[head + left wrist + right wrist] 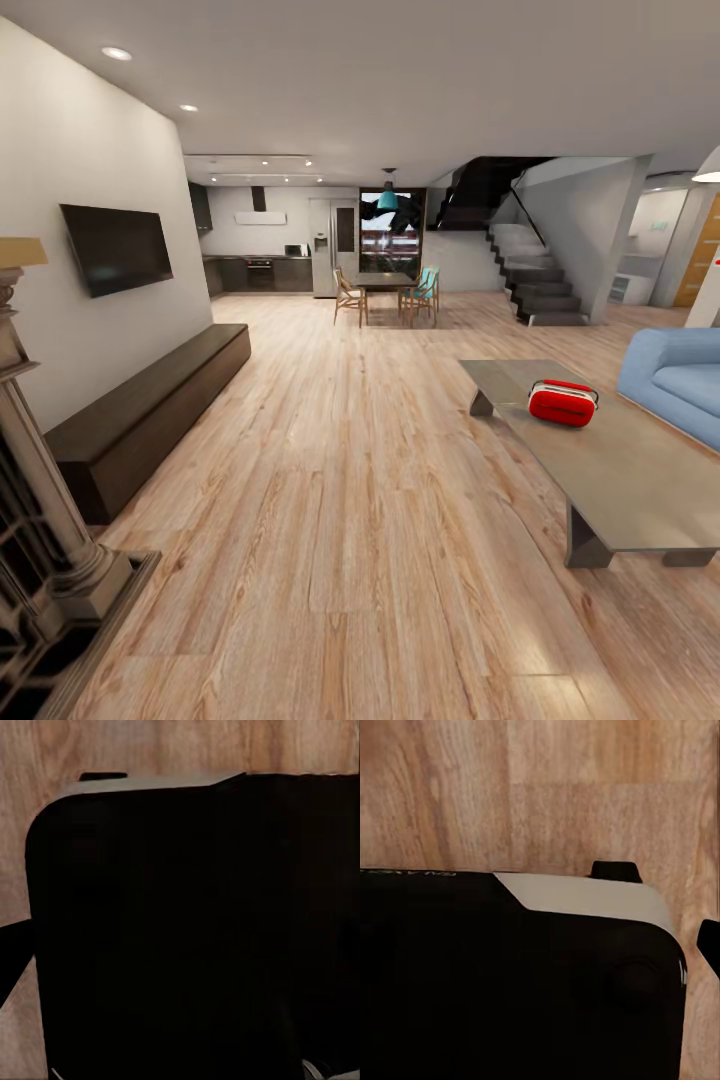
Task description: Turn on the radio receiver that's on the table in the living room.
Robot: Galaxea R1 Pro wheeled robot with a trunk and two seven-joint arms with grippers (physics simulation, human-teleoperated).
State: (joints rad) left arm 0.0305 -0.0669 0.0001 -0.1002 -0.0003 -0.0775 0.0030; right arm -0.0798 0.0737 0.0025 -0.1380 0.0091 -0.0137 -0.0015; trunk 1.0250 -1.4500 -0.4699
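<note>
Red radio receiver [562, 402] sits on grey coffee table [640, 480], right-centre of head frame, w/ blue sofa [680, 380] just beyond. Wood floor [350, 500] between. Wrist cams: dark robot body over planks; gripper state, L & R, can't tell.

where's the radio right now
In the head view the radio sits on the grey table at the right of the picture, near its far end, with the blue sofa just beyond it.
</note>
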